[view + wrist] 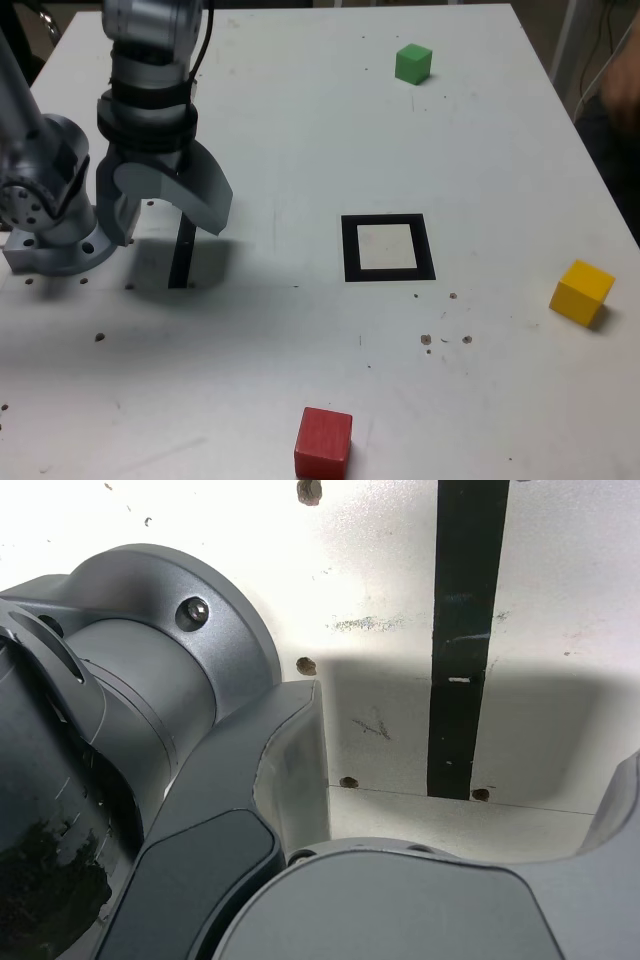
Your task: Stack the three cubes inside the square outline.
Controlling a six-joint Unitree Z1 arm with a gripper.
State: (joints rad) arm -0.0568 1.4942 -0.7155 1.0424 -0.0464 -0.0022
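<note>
I see the square outline [388,247] mid-bench [300,150]. In the exterior view, one cube [413,63] sits behind it, another [581,292] well to its right, the third [323,442] in front at the near edge. My gripper [165,215] hangs over the strip [183,250] at left.

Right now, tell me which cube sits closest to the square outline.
The yellow cube. It sits well away from the outline toward the exterior view's right. The red cube at the near edge and the green cube at the far end both lie farther away.
</note>
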